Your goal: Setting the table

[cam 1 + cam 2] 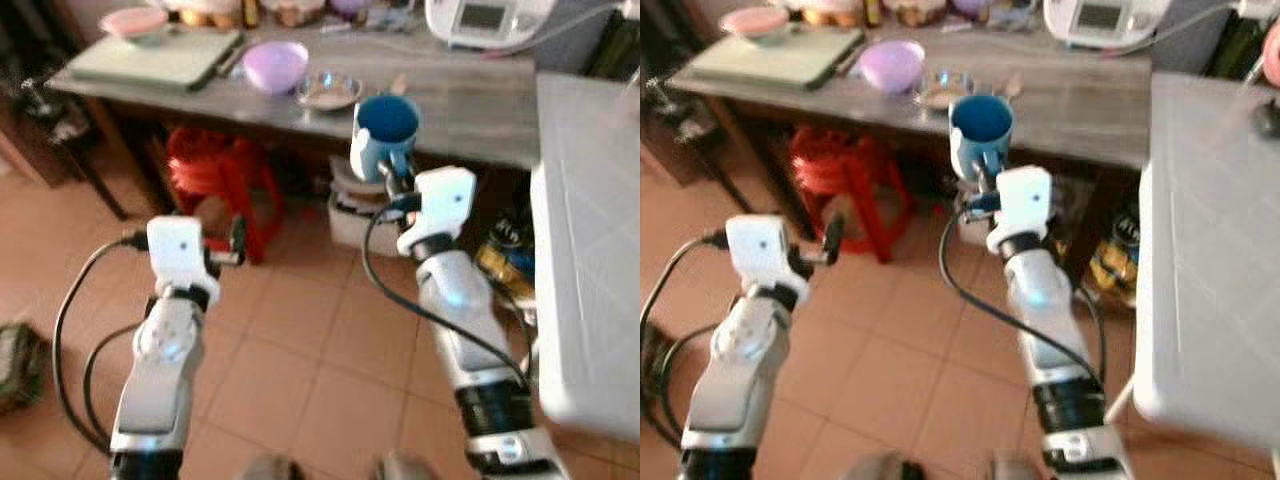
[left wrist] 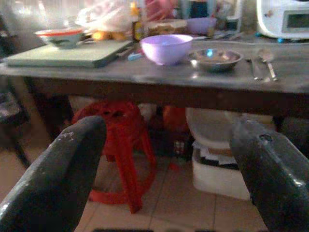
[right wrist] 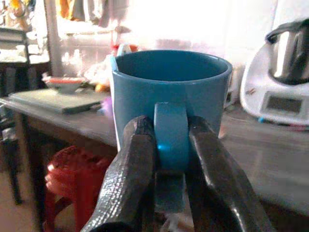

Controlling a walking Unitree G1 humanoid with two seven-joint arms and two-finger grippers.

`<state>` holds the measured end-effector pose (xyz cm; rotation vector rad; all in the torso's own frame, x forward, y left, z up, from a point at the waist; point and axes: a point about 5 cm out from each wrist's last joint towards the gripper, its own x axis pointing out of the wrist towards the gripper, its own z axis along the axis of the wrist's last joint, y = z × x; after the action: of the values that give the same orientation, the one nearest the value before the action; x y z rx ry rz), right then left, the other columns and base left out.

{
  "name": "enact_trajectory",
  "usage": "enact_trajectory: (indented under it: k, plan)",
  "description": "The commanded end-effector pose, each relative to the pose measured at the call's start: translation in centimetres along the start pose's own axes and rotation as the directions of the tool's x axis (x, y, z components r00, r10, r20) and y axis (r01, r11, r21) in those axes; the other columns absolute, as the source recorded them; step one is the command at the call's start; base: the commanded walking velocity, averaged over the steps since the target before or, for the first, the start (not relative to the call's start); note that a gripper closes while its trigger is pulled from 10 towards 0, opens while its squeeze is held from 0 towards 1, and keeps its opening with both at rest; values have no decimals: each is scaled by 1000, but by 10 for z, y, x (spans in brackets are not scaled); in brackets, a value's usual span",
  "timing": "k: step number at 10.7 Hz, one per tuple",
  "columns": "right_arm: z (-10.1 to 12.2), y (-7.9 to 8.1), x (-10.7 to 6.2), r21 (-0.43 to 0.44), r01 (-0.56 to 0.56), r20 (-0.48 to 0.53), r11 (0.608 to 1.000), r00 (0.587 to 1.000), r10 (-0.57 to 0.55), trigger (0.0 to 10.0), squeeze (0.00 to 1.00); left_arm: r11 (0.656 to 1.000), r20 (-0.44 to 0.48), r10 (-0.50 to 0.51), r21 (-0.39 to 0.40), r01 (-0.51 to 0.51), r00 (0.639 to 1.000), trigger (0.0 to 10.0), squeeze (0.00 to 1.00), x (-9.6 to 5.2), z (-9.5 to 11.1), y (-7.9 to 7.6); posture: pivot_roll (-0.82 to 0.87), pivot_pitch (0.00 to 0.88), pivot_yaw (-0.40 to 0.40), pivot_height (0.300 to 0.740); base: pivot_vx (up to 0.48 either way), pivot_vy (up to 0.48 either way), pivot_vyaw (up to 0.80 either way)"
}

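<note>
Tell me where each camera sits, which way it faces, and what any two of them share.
Left eye view: on the head, looking forward and down at the grey table; both silver arms show, the right pincer shut on the blue mug.
Right eye view: the head's other eye, same scene.
Left wrist view: looks along the open left pincer toward the purple bowl and the red stool.
Right wrist view: looks along the fingers clamping the mug's handle.
Shared: both wrist views show the table and stool.
</note>
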<state>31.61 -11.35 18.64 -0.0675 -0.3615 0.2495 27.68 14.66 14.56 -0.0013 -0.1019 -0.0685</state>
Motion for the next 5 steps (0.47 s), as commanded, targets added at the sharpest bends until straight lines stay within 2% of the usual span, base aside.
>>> enact_trajectory:
  k: [1,5]
  plan:
    - [5,-7,-3,-4,12,16,1000,1000,-12,10000,0,1000,-6,-6,-5,6,1000,10000,0,-2,-2,-3,7,132,58,740,442,0,0]
    - [11,-6,-2,-21,-10,20,1000,1000,10,10000,0,1000,2,2,8,-2,1000,10000,0,-5,-1,-6,7,150,38,740,450,0,0]
